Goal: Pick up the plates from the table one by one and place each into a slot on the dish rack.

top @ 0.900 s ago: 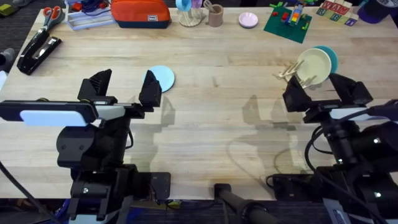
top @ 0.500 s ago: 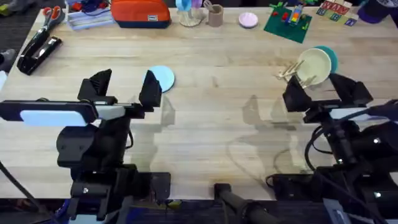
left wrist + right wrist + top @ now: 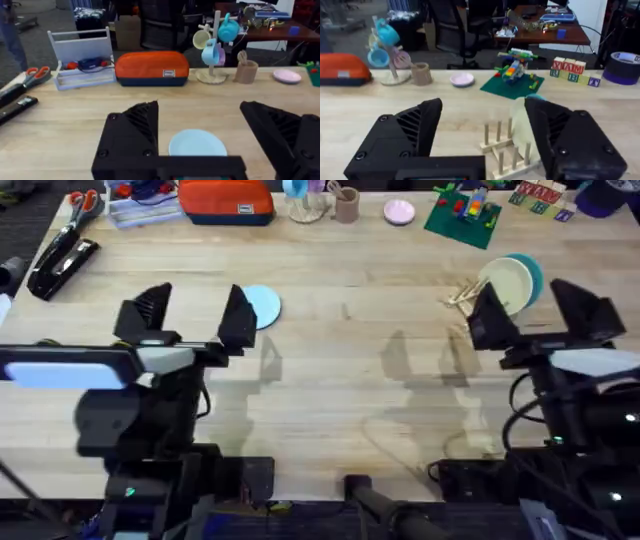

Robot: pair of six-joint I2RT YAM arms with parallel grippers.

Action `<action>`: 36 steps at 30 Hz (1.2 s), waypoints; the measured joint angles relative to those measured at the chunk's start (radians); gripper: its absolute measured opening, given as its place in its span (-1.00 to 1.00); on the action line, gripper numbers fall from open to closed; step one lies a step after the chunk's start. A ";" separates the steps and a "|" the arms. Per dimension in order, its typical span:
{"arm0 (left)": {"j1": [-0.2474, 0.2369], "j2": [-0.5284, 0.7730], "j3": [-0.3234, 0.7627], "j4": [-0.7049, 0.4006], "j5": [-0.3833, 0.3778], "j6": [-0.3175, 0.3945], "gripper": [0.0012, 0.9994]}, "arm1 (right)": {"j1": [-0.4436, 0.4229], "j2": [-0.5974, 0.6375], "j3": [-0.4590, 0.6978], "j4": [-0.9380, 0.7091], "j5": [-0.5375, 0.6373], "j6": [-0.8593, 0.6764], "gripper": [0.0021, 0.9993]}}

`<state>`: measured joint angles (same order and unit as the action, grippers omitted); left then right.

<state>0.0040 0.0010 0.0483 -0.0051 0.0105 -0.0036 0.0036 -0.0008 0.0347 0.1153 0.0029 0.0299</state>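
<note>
The left gripper [image 3: 190, 315] has its 2 black fingers spread wide with nothing between them, hovering above the table [image 3: 330, 390] in its left half; the light sky blue plate [image 3: 260, 306] lies flat on the wood just beyond and beside the inner finger, apart from it, and in the left wrist view the same plate [image 3: 197, 143] sits between the 2 fingers, farther out. The right gripper [image 3: 540, 315] is likewise spread and holds nothing, near the table's right edge. Just past its fingers stands the dish rack [image 3: 506, 150], a cream plate [image 3: 505, 284] upright in a slot and a teal plate [image 3: 530, 273] close behind it. Along the far edge sit an orange pouch [image 3: 226, 200] and a pink dish [image 3: 399, 212].
</note>
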 joint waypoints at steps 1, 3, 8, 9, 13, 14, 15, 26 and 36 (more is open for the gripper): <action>0.000 0.000 0.019 -0.015 0.000 0.000 0.99 | 0.000 0.000 0.013 -0.003 0.000 0.005 0.99; 0.000 0.000 0.069 -0.058 0.000 0.000 0.99 | 0.000 0.001 0.053 -0.016 0.000 0.011 0.99; 0.000 0.034 0.198 -0.167 -0.016 0.000 0.99 | 0.000 0.001 0.186 -0.106 0.000 0.019 0.99; 0.000 0.048 0.221 -0.184 -0.024 0.000 0.99 | 0.000 0.001 0.210 -0.136 0.000 0.020 0.99; 0.000 0.141 0.347 -0.276 -0.052 0.000 0.99 | 0.000 0.039 0.315 -0.289 0.000 0.023 0.99; 0.000 0.171 0.387 -0.311 -0.056 0.001 0.99 | 0.000 0.059 0.343 -0.327 0.000 0.023 0.99; 0.000 0.201 0.424 -0.346 -0.059 0.000 0.99 | 0.000 0.082 0.372 -0.362 0.000 0.023 0.99; 0.000 0.617 0.901 -0.768 -0.063 0.004 0.99 | 0.000 0.462 0.762 -0.707 -0.001 0.023 0.99; 0.000 0.924 1.205 -1.090 -0.035 0.004 0.99 | 0.000 0.853 1.077 -1.025 -0.001 0.023 0.99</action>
<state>0.0044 0.9246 1.2532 -1.0951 -0.0241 0.0002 0.0036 0.8526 1.1116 -0.9097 0.0015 0.0528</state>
